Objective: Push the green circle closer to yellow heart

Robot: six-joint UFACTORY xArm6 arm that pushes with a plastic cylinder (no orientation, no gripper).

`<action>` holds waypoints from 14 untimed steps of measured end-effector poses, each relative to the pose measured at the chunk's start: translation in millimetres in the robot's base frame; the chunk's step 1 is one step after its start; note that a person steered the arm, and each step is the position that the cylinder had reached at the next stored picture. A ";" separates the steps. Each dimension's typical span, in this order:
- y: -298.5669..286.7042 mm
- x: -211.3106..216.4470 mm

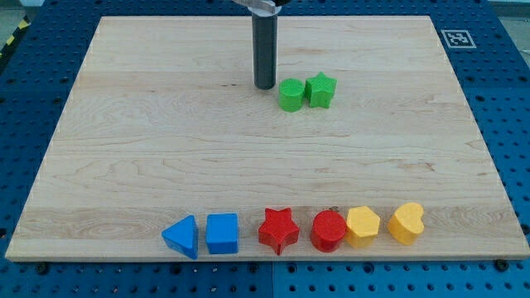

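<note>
Camera view showed a pale wooden counter (pixel 124 165) lying on a blue perforated base (pixel 513 124), with a small black-and-white marker (pixel 457 38) at the view's top right corner. My tip (pixel 265 86) rested on the counter in the upper middle, at the end of a straight dark rod that came down from the view's top. This tool was a plain rod with no parts that could stand apart or together, and it clamped nothing.

The green circle (pixel 291 95) sat just to the view's right of my tip, very near it, though whether they touched could not be told. The green star (pixel 321 90) stood against the circle's right side, apparently touching it.

The yellow heart (pixel 407 222) lay well apart from the circle, near the counter's bottom edge toward the view's right. It ended a row along that edge: from the view's left, a blue triangle (pixel 181 237), a blue cube (pixel 222 233), a red star (pixel 278 229), a red circle (pixel 329 230), a yellow hexagon (pixel 363 226) touching the red circle, then the heart just beside it.
</note>
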State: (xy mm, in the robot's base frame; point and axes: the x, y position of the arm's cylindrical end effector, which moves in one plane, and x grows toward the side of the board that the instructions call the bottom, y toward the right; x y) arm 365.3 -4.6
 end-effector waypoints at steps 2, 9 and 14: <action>10.7 5.8; 86.7 52.9; 106.0 121.5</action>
State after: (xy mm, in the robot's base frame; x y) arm 486.8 101.4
